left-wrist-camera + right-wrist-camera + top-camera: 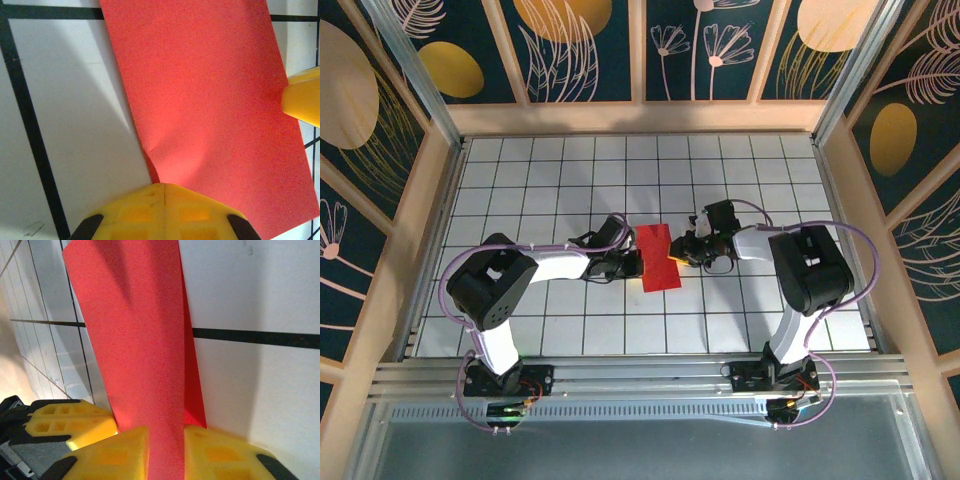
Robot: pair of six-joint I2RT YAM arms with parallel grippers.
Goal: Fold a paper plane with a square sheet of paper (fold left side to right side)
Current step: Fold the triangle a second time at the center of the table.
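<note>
Presently right gripper (pixel 165 440) is closing on the square sheet of paper (pixel 200 100); my closed left gripper (pixel 164 189) abuts its opposite, left edge.

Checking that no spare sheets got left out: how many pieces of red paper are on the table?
1. The square sheet of paper, folded over, lies mid-table between the left gripper and the right gripper. Another could hide beneath it.
</note>
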